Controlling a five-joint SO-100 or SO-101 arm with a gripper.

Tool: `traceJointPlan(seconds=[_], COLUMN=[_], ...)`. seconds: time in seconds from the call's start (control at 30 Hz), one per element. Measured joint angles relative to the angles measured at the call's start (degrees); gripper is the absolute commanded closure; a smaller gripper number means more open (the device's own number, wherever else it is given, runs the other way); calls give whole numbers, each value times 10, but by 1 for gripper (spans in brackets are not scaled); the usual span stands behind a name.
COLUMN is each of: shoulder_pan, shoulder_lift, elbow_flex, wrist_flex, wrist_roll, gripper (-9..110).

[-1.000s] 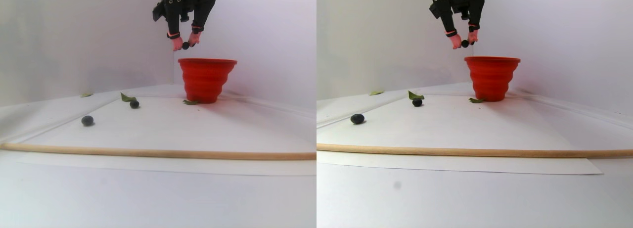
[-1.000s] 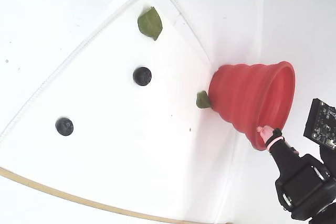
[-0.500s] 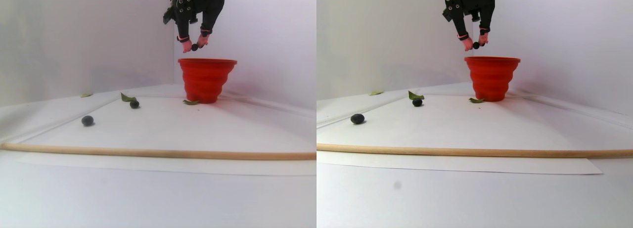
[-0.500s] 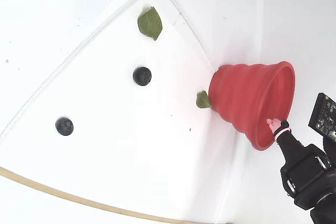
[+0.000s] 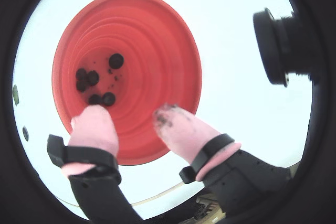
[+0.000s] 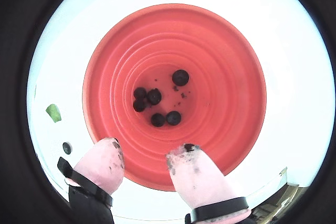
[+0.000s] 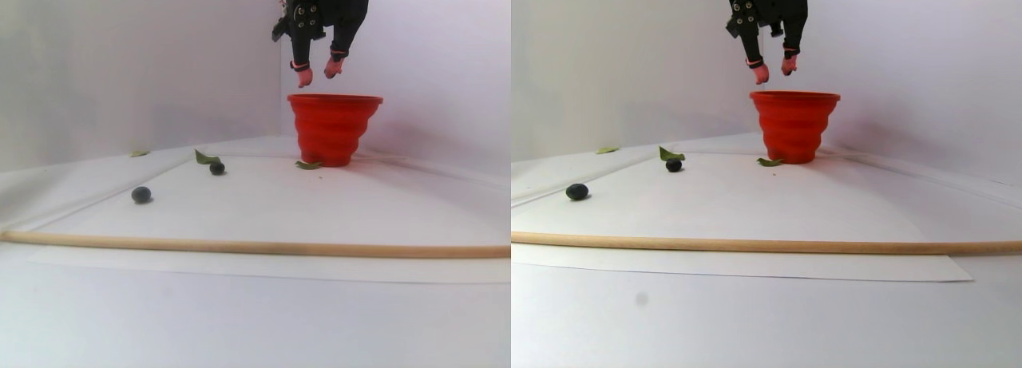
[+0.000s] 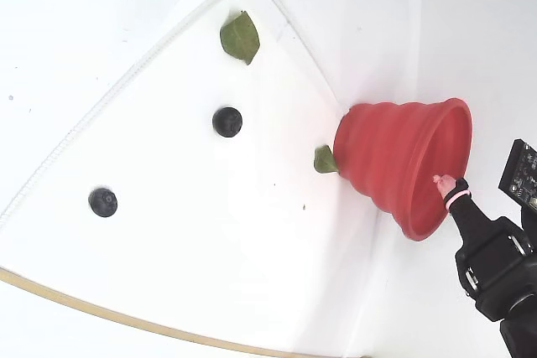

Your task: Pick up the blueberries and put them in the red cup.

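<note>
Six berries (image 6: 154, 96) lie in the bottom of the red cup (image 6: 231, 66), counted in a wrist view: a cluster of three at left, two below, one apart at upper right. Your landmark is the cup; entries run left to right in the fixed view.

1. Berry (image 8: 103, 202), loose on the white floor, well left of the cup. Not yet collected.
2. Berry (image 8: 227, 121), loose, nearer the cup but still apart from it. Not yet collected.
3. Leaf (image 8: 241, 37), above that berry and away from the cup. Not yours to move.
4. Small leaf (image 8: 325, 159), touching the cup's base on its left side. Leave it.
5. Cup, upright on its narrow base with the wide rim up, so that a dropped berry rolls down the ribbed steps to the middle.
6. Gripper (image 6: 148, 153), above the cup's rim near its edge, as the stereo pair shows. Its pink fingertips (image 6: 185, 167) stand moderately apart with nothing between them; dark smears mark the pads. You would judge this a release posture: parted over the mouth so a berry falls inside.

Also: wooden rod (image 7: 255, 246) across the front, far from the cup.
</note>
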Motion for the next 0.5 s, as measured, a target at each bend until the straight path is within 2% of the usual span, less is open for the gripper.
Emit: traceJointPlan(seconds=[0.5], shoulder_pan=[-27], shoulder_lift=[43], elbow_flex=[-1], wrist_flex=[45], wrist_roll=[11], gripper=[85])
